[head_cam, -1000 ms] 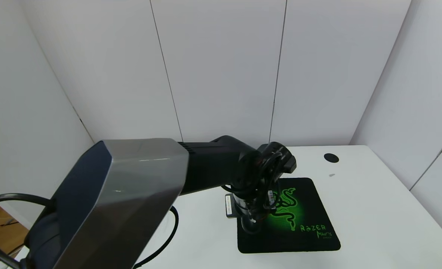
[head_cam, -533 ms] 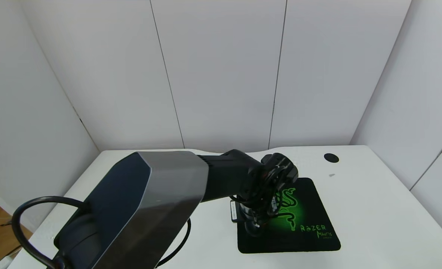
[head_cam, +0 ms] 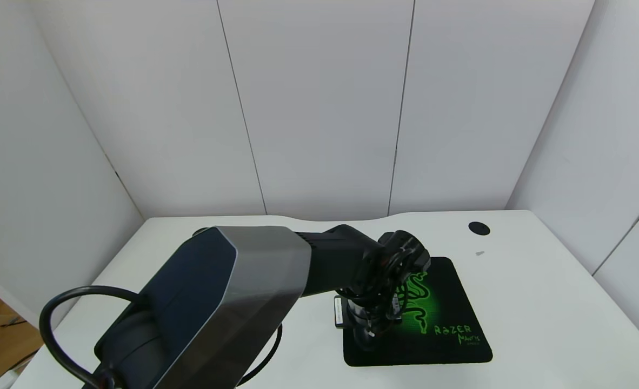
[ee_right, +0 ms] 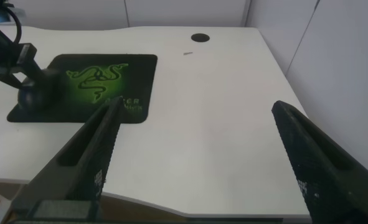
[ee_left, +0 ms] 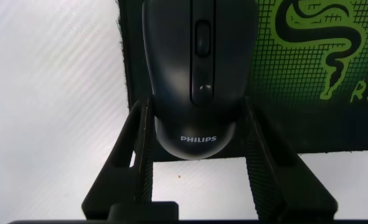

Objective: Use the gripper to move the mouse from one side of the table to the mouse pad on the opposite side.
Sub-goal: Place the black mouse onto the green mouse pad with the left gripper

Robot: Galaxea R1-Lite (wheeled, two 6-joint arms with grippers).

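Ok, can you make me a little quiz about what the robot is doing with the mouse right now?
1. Which word is printed on the mouse? A) PHILIPS B) SONY C) RAZER
2. True or false: the right gripper is holding the mouse.
3. Fill in the missing word: the snake logo on the mouse pad glows ___.

Key
1. A. The white letters are on the mouse's rear end, between the fingers of the left gripper.
2. False. The right gripper is open and empty, away from the pad over the white table; the left one grips the mouse.
3. Green.
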